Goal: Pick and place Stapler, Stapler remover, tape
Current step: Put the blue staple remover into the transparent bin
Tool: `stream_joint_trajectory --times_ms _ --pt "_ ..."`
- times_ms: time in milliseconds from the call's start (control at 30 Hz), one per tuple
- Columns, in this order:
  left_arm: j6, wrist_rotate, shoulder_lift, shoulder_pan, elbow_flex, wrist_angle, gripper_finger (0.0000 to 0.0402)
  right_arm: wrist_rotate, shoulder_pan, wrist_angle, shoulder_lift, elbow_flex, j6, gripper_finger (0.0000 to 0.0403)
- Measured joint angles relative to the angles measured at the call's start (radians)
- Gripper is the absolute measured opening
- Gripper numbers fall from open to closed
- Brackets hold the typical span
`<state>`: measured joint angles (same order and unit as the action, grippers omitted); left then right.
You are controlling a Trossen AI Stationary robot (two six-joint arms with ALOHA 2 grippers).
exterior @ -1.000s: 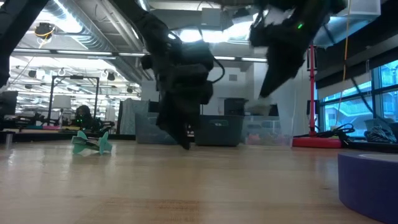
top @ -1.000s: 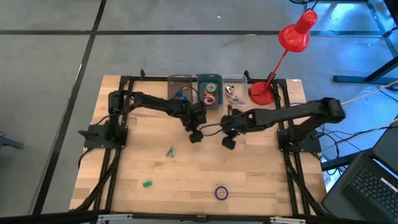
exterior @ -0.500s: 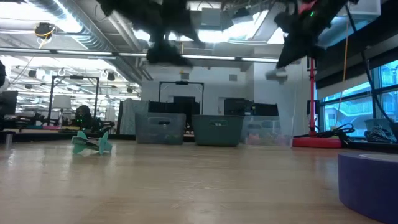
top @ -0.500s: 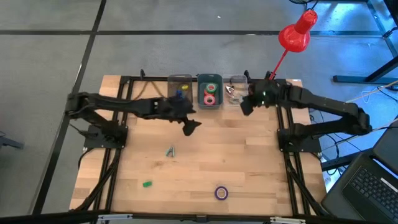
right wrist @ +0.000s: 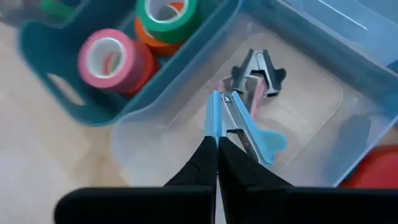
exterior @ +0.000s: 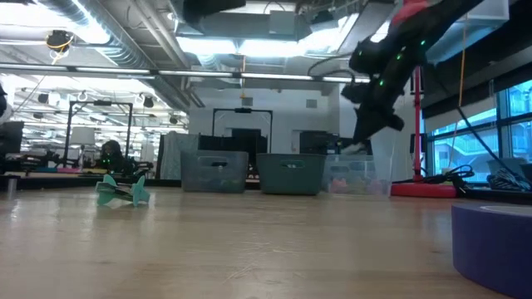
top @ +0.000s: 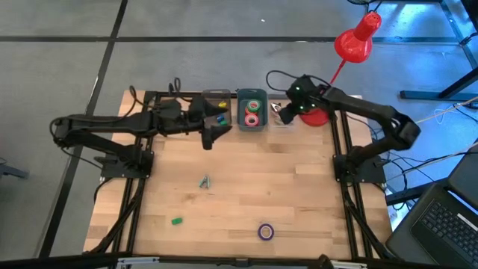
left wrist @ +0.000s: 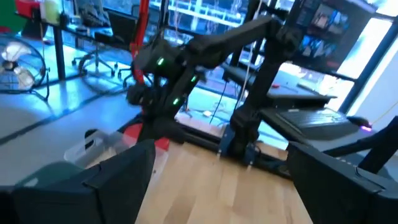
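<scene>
Hovering my right gripper (right wrist: 217,144), fingers pressed together, over the clear bin (right wrist: 298,134) of staple removers (right wrist: 245,124), I judge letting go of the blue staple remover it holds comes next.

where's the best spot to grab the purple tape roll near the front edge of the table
The purple tape roll lies flat with its hole facing up and open table around it. Probably best: come straight down and close the tool across the outer rim, or put one finger in the hole and one outside the wall.

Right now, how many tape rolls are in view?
4: a purple roll on the table's near edge, and pink, green and orange rolls in the teal bin. More may be hidden.
</scene>
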<state>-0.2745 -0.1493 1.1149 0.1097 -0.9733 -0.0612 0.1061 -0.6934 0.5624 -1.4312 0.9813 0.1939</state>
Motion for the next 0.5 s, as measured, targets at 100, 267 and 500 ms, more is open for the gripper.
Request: stream_joint_trajectory --times_ms 100,267,500 --pt "0.0 -0.006 -0.022 0.0 0.0 -0.003 0.0352 0.003 -0.016 -0.037 -0.055 0.0 -0.024 0.0" --pt "-0.001 -0.022 -0.028 0.0 0.0 -0.004 0.0352 0.003 -0.03 -0.065 -0.132 0.0 -0.064 0.0" --pt "-0.026 -0.013 -0.027 0.0 0.0 -0.01 0.0352 0.002 -0.046 -0.078 -0.175 0.0 -0.074 0.0013"
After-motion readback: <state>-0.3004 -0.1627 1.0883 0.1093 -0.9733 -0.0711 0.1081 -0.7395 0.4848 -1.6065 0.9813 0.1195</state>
